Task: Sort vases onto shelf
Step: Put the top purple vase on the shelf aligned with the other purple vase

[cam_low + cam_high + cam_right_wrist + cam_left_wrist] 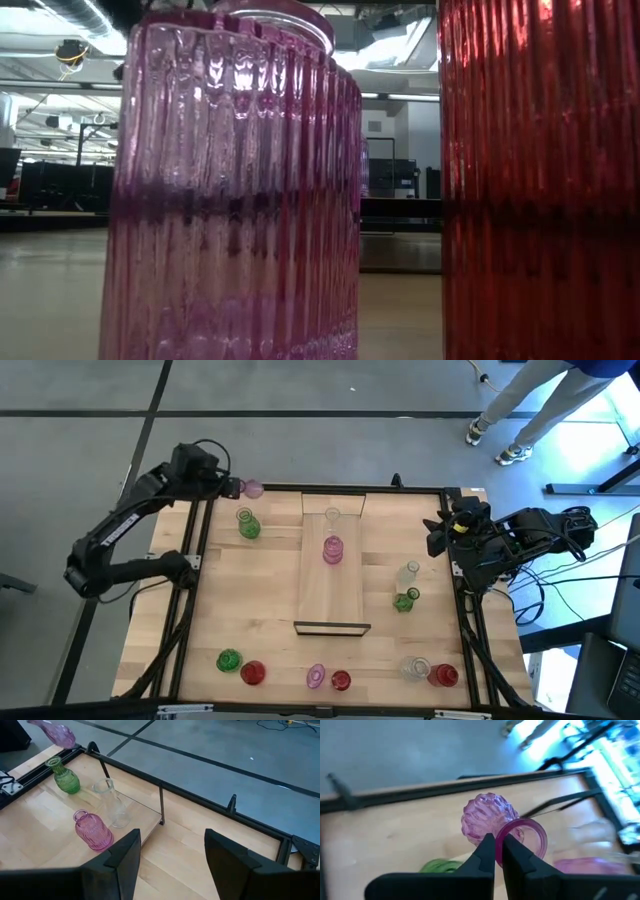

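Mid-carry of one pink vase [253, 488] toward the shelf [331, 595]. Left gripper [498, 842] clamped shut on the vase's rim, one finger inside the mouth and one outside, raised at the far left corner of the table [270, 630]. Vase lying roughly level, long axis horizontal, ribbed belly pointing away from the gripper, mouth toward it. Already standing on the shelf near its far end: a clear vase [332, 516] and another pink vase [332, 550], both upright. Next, by judgement: swing over to the shelf, tip the carried vase upright, set down beside those two, apart from both. Right gripper [170, 857] waiting at the right edge, jaws parted, holding nothing
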`<state>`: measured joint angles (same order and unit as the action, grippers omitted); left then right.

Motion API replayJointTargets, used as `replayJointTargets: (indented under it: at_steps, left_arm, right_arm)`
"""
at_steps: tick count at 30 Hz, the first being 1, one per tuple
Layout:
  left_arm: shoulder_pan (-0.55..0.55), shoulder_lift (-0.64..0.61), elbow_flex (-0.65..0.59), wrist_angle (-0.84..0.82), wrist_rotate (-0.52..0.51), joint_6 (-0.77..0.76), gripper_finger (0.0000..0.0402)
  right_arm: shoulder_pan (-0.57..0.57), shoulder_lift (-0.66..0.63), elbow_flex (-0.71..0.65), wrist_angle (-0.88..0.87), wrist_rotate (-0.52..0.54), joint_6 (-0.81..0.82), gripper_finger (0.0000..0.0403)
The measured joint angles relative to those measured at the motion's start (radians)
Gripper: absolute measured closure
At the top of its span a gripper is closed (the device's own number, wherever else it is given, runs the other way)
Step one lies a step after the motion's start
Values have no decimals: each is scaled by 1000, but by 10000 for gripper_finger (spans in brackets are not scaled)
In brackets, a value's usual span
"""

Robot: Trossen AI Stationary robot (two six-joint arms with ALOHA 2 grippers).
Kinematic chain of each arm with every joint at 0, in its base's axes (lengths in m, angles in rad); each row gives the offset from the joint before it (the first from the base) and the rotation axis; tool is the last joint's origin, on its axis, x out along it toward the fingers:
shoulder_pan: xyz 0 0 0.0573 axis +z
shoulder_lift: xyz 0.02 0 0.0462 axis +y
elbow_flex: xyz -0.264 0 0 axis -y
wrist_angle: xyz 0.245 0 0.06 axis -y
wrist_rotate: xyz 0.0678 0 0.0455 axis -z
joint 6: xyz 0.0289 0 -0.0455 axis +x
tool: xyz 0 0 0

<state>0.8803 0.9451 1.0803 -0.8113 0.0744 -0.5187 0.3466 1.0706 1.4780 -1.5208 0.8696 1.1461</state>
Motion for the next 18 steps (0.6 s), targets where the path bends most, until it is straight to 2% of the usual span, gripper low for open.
replayJointTargets:
  at_steps: [7, 14, 18]
  left_arm:
    - [-192, 63, 236, -11, -8, -4, 397]
    - [-419, 254, 430, -258, -36, -4, 397]
    - [-517, 361, 515, -309, -37, -10, 397]
  right_arm:
    - [0, 0, 0, 1, 1, 0, 203]
    - [0, 0, 0, 5, -13, 0, 203]
    - [0, 0, 0, 5, -34, 0, 203]
